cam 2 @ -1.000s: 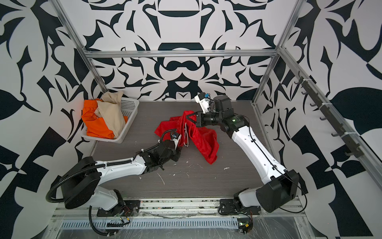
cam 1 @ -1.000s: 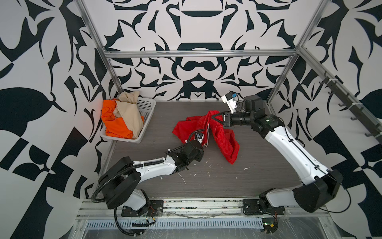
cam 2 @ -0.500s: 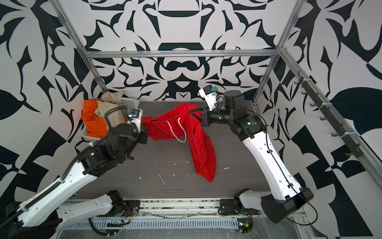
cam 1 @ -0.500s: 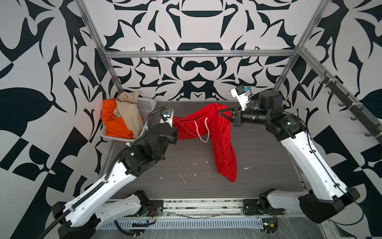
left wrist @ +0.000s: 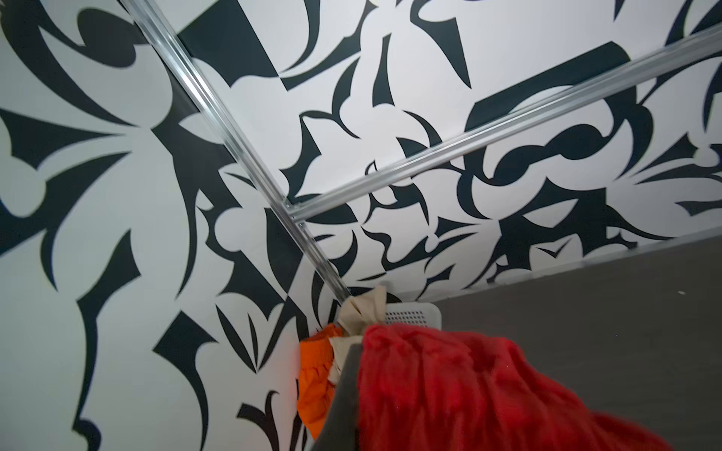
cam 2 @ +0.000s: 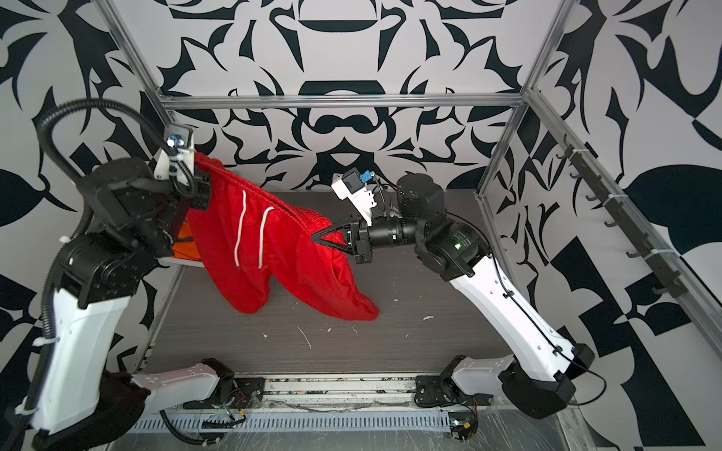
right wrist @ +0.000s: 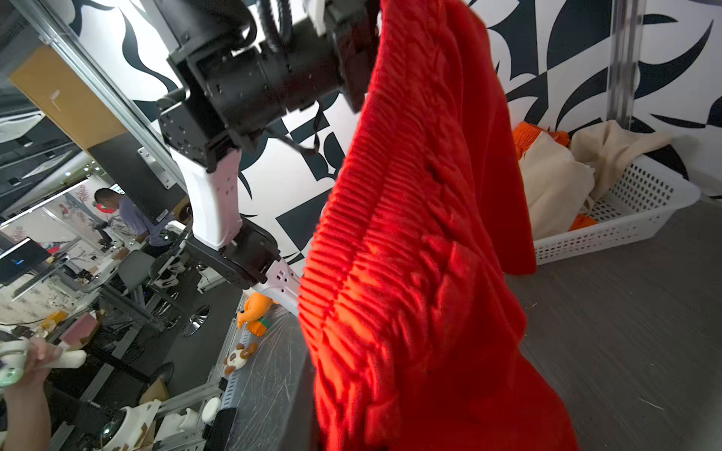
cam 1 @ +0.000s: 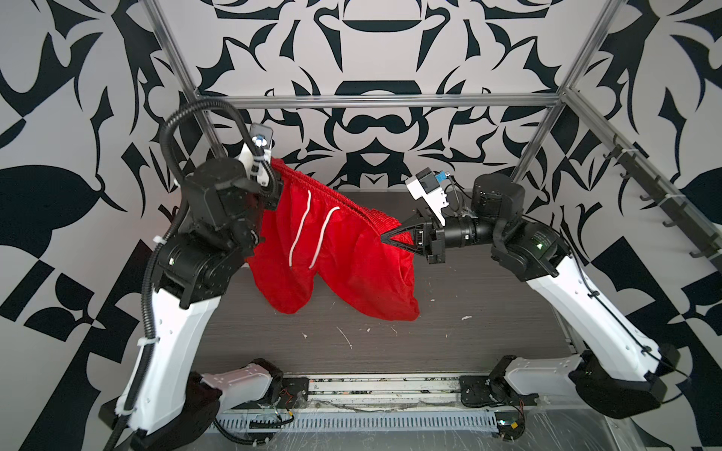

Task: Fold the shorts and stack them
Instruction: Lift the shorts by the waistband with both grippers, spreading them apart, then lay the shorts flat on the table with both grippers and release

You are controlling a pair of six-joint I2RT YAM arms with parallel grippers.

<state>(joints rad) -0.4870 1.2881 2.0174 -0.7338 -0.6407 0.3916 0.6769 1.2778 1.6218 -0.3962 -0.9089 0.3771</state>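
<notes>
right now i hold the red shorts (cam 1: 332, 254) in the air by the waistband (cam 1: 344, 205), left gripper (cam 1: 276, 184) and right gripper (cam 1: 385, 237) each clenched on one end, so the legs hang down toward the table (cam 1: 390, 347) for folding.

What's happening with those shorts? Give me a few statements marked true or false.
1. The red shorts are held up by the waistband between the left tool and the right tool. True.
2. The right tool is open and empty. False: it is shut on the waistband.
3. The beige shorts sit in the white basket. True.
4. The orange shorts lie folded on the table. False: they are bunched in the basket with the beige pair.
</notes>
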